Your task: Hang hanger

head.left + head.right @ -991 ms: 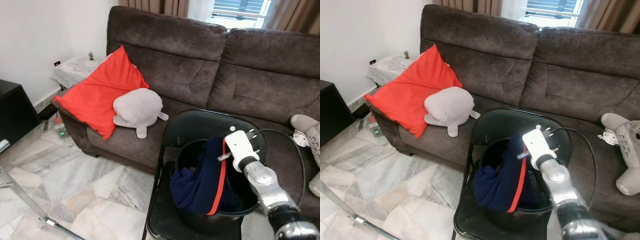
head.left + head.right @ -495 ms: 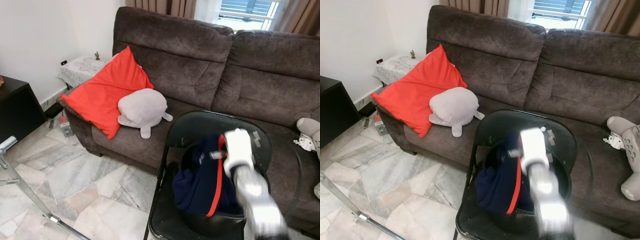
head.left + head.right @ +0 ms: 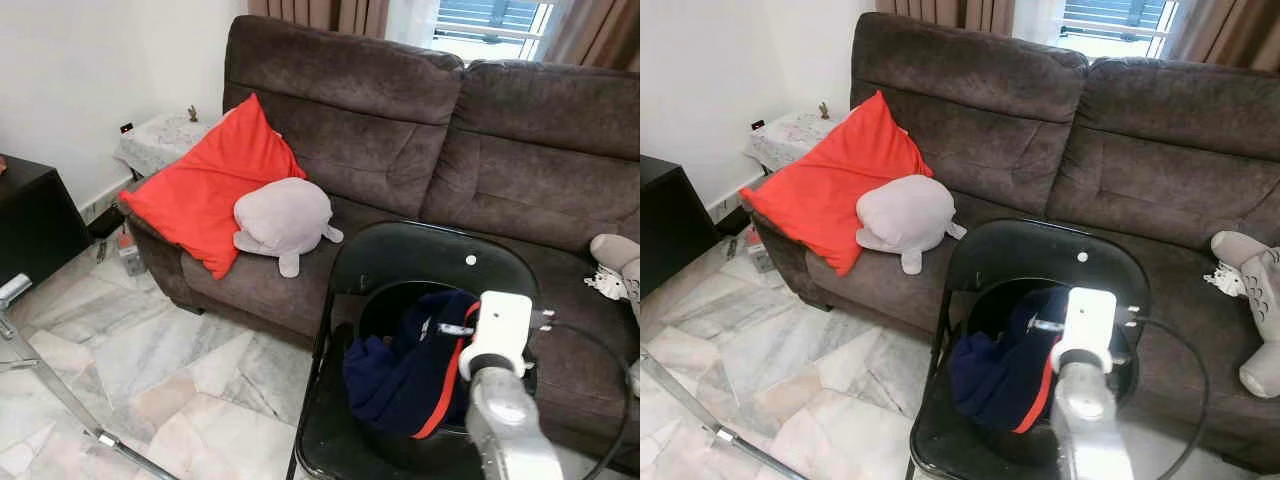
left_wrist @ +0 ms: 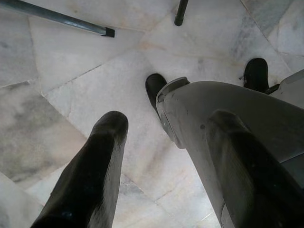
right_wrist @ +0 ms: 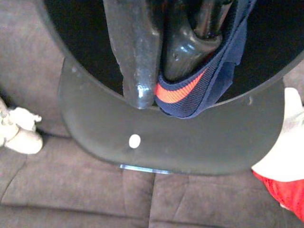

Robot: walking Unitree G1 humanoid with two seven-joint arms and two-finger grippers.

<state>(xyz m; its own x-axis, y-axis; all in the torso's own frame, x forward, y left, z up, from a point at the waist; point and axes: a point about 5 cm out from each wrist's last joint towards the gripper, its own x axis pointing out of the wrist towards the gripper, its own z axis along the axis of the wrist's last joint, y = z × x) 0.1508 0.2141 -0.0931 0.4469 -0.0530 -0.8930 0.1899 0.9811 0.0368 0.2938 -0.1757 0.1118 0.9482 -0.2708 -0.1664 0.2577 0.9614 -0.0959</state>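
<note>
Right wrist view: my right gripper [image 5: 156, 78] has its two fingers pressed together on the navy garment [image 5: 209, 80] with the red stripe, at its edge just inside the black chair [image 5: 171, 142] back.
Hanger: I cannot make one out; if it is there, it lies hidden in the cloth heaped in the bucket [image 3: 395, 300] on the chair seat.
Left gripper: its fingers [image 4: 90, 175] hang apart over the marble floor [image 4: 61, 76], idle.
Risk: lifting by cloth alone, I judge the garment may slip or snag the bucket rim and tip it off the chair.
Beyond the chair: sofa [image 3: 400, 130], grey plush [image 3: 283, 218], red cushion [image 3: 205, 190].
</note>
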